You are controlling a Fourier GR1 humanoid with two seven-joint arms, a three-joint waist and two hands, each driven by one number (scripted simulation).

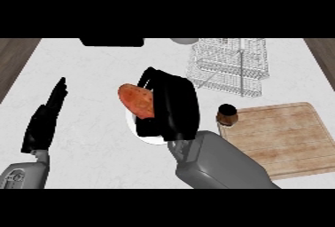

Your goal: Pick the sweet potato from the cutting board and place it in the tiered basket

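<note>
One sweet potato (135, 100) in right hand (171, 106)

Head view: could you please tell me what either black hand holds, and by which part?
The right hand holds the orange sweet potato along its right side; the left hand holds nothing.

A kitchen: a pale marble-like counter (98, 66) carries a wooden cutting board (288, 137) at four o'clock, a wire tiered basket (229, 66) at one o'clock, and a small dark-capped jar (227, 115) on the board's far left corner.
</note>
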